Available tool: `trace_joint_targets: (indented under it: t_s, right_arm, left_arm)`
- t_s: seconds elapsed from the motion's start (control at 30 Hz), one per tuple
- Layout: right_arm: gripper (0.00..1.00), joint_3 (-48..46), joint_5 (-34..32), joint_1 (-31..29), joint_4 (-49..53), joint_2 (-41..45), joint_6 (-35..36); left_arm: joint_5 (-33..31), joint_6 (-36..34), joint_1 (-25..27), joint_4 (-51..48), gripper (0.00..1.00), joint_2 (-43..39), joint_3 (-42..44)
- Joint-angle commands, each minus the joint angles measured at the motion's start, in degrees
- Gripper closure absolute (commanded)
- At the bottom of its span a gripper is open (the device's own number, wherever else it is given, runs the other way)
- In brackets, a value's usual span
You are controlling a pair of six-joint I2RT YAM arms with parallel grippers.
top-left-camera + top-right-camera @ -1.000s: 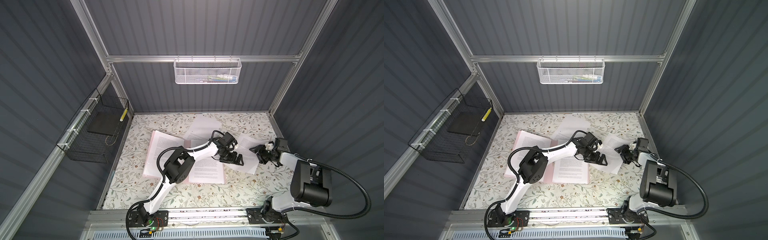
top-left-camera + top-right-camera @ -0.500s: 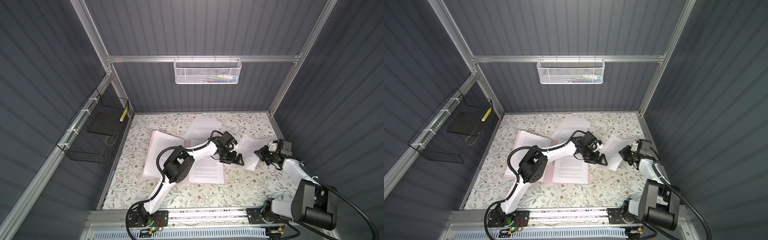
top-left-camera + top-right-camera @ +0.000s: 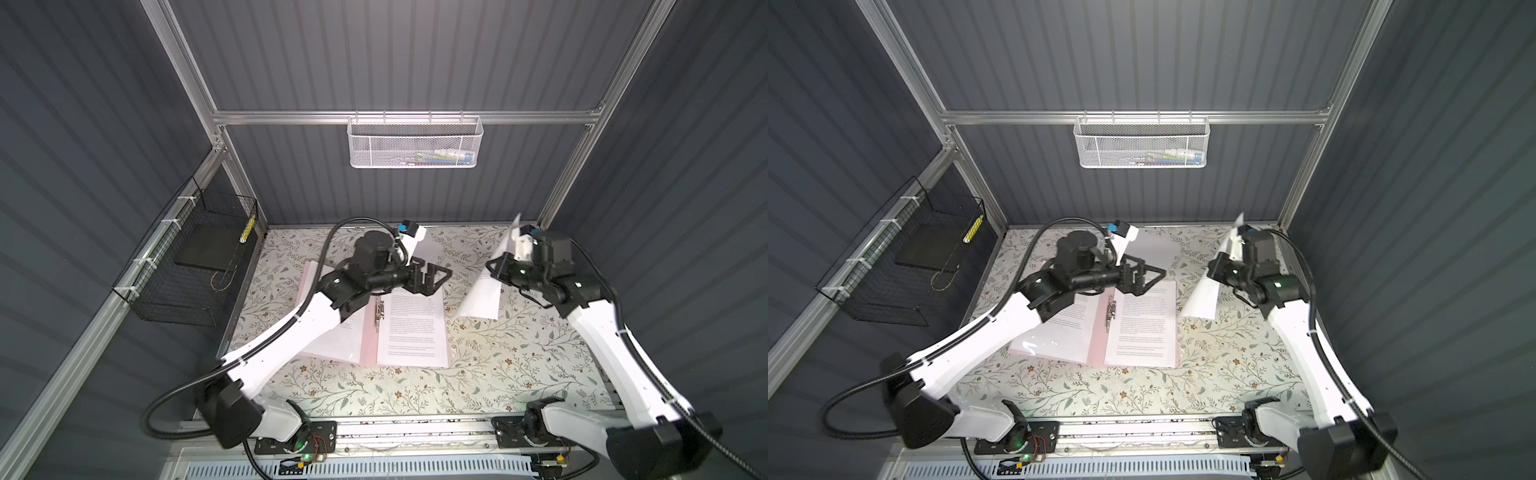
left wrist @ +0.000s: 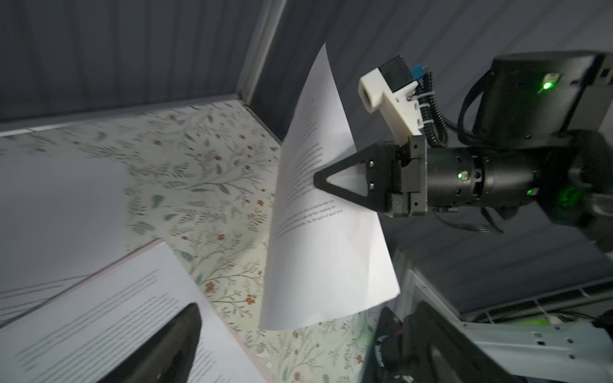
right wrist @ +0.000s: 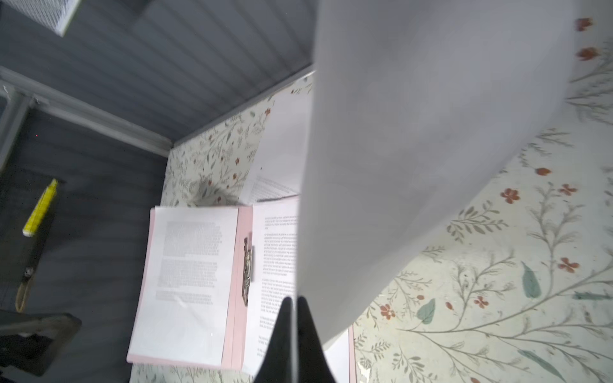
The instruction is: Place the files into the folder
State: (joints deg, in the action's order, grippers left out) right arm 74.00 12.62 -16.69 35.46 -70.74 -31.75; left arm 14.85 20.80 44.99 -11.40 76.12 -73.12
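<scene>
One sheet (image 3: 481, 296) hung limp from the right gripper (image 4: 317, 181), clamped on its edge beside the open pink folder (image 3: 368, 341) on the table (image 3: 498, 374). The left gripper (image 3: 429, 279) hovered wide open over the folder. Lowered carelessly, the floppy sheet might buckle or snag that gripper.

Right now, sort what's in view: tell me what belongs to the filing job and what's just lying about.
Job: pink folder, open; filed sheets inside it; held sheet, pinched by the right gripper; loose sheet behind the folder; left gripper, open.

Lying about: white mesh basket on the rail; black wire basket; black slab and yellow pen-like item inside it.
</scene>
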Motion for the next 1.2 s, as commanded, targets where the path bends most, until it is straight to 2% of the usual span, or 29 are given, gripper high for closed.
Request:
trace_joint_targets:
  t_s: [0.0, 0.1, 0.17, 0.2, 0.27, 0.33, 0.4, 0.53, 0.63, 0.7, 0.8, 0.97, 1.17]
  right_arm:
    - [1.00, 8.8, -3.6, -10.7, 6.1, -6.1, 1.2]
    - [1.00, 14.1, 2.7, -16.7, 2.0, -10.4, -1.1]
    - [1.00, 13.3, 8.8, -17.6, -2.6, -11.5, -3.6]
    - [1.00, 12.1, 9.7, -17.5, -4.7, -11.4, -4.3]
    - [1.00, 8.9, 8.6, -16.3, -6.4, -11.0, -4.5]
    - [1.00, 4.8, 10.3, -14.0, -8.1, -10.4, -5.0]
    - [1.00, -0.5, 10.6, -12.0, -10.7, -9.5, -5.3]
    - [1.00, -9.5, 12.8, -8.7, -16.9, -11.4, -5.6]
    - [1.00, -12.8, 9.9, -8.8, -17.3, -15.8, -5.6]
    - [1.00, -15.6, 9.2, -9.8, -20.7, -18.2, -6.7]
    - [1.00, -18.8, 4.8, -11.6, -26.2, -21.9, -4.8]
    - [1.00, -21.0, 9.2, -11.8, -32.3, -26.6, -4.0]
    - [1.00, -20.4, 8.2, -12.6, -29.2, -26.7, -1.2]
  left_arm:
    - [-17.2, -8.2, -0.3, -5.5, 0.00, -5.6, 8.4]
    - [-20.4, -10.5, -1.0, -9.1, 0.00, -11.4, 11.9]
    - [-20.8, -11.6, -1.0, -10.6, 0.00, -14.5, 14.1]
    - [-21.5, -11.7, -1.0, -11.3, 0.00, -15.7, 14.9]
    - [-22.1, -12.5, -1.0, -12.8, 0.00, -18.3, 16.2]
    - [-22.9, -13.8, -1.0, -14.5, 0.00, -20.5, 17.3]
    - [-25.4, -14.7, -1.0, -16.1, 0.00, -22.1, 18.6]
    - [-32.2, -12.9, -1.2, -12.2, 0.00, -24.9, 23.8]
    - [-31.1, -13.8, -1.7, -11.4, 0.00, -24.7, 23.5]
    - [-30.2, -13.7, -1.9, -12.2, 0.00, -23.5, 22.9]
    - [-27.4, -13.6, -2.0, -12.6, 0.00, -22.5, 22.8]
    - [-25.8, -13.8, -1.9, -12.3, 0.00, -22.0, 22.8]
    - [-25.5, -14.3, -2.0, -12.2, 0.00, -22.1, 23.0]
